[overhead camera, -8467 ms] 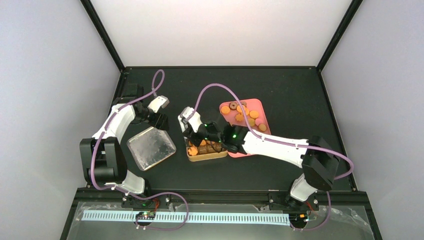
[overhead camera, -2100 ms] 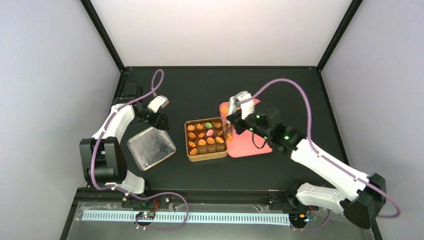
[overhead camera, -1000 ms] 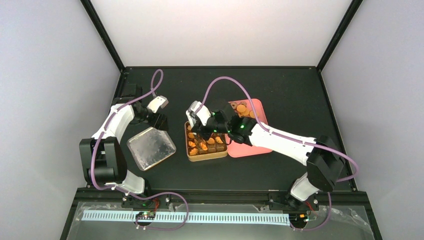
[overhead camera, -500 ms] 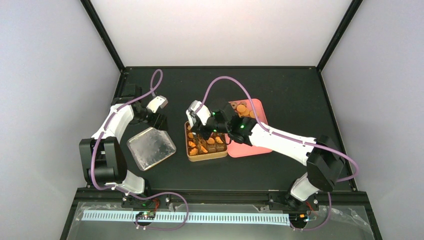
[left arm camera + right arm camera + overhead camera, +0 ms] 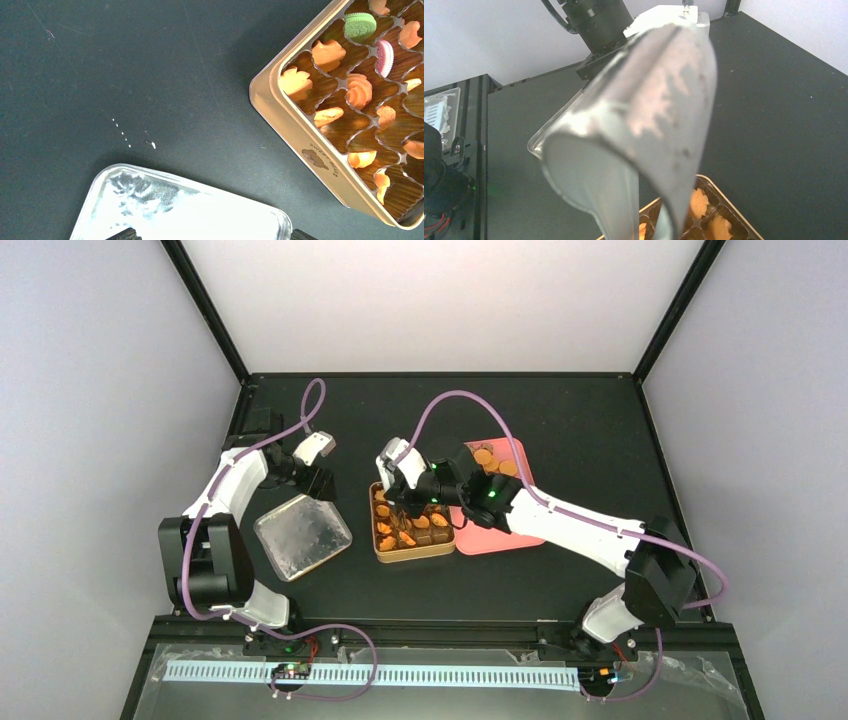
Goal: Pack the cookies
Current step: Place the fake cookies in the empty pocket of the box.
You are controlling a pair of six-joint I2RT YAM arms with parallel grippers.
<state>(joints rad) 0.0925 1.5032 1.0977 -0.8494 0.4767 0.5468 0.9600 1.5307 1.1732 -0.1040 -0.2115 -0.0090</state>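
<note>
Our right gripper (image 5: 403,495) hangs over the 11 o'clock corner of the tin (image 5: 415,554) in the top view. Loose cookies (image 5: 489,459) lie at the 12 o'clock end of the pink tray (image 5: 480,538), just beside the tin at 3 o'clock. Our left gripper (image 5: 321,482) sits at the 12 o'clock edge of the lid (image 5: 302,537). From the left wrist we see its fingers (image 5: 120,234) spread, released, above the lid, and cookies in the tin's compartments, among them a green cookie (image 5: 361,26) and a pink cookie (image 5: 384,51). From the right wrist, the right gripper grasps the tongs (image 5: 649,110) above the tin.
</note>
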